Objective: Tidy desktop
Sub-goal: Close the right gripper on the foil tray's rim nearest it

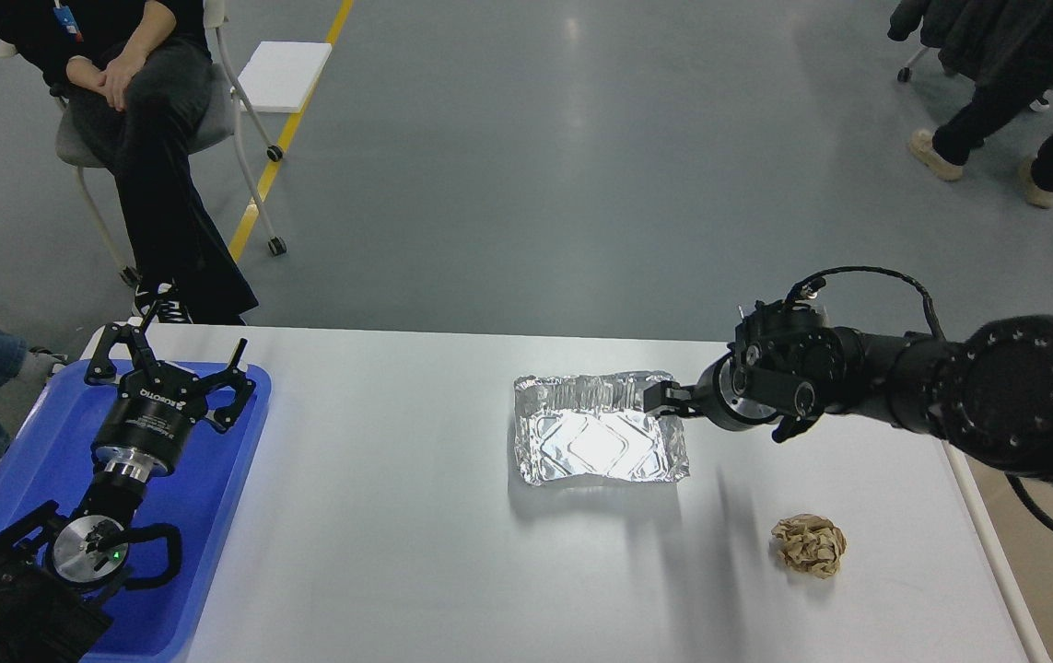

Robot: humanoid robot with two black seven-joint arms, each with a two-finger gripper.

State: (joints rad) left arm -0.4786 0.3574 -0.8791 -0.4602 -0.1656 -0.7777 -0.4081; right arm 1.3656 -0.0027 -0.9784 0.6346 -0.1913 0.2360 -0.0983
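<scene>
The desktop [397, 516] is a wide white tabletop. A crinkled silver foil tray [598, 440] lies open side up near its middle. A crumpled brown paper ball [808, 544] lies to the tray's front right. My right gripper [660, 401] reaches in low from the right, and its dark tip is at the foil tray's far right corner. Its fingers cannot be told apart. My left gripper [171, 364] is open and empty above the blue plastic tray [19, 460] at the left end.
A beige white-rimmed bin [1005, 575] stands off the table's right end, mostly hidden by my right arm. A person sits on a chair [121, 120] beyond the far left corner. Other people's legs [996, 120] show far right.
</scene>
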